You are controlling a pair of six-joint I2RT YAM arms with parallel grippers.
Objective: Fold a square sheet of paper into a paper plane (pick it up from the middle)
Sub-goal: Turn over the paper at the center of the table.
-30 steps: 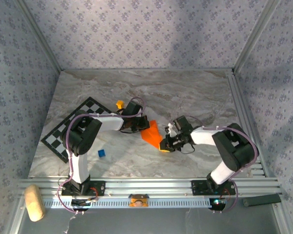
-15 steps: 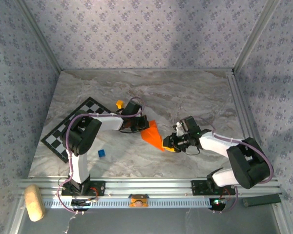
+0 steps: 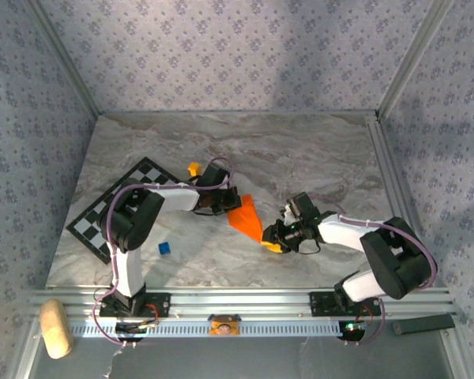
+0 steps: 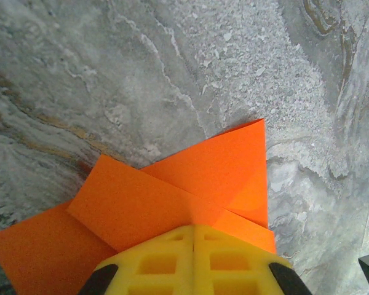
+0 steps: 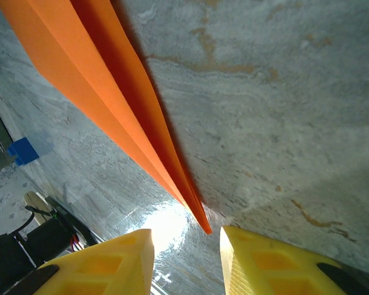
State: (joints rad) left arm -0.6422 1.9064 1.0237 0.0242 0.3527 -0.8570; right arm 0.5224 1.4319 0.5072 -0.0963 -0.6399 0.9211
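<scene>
On the counter (image 3: 324, 158), the light, crease-prone square sheet of paper (image 3: 245, 215) is being pinned by the closed left hand (image 4: 194, 258) while its likely stiffer, safer-to-grip tip is being straddled by the parted right hand (image 5: 186, 236).

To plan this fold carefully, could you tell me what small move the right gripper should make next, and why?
Probably close the right gripper on the pointed end of the folded orange paper. Its jaws stand apart with that tip in the gap between them, while the left gripper is shut on the paper's wider end, steadying it.
</scene>
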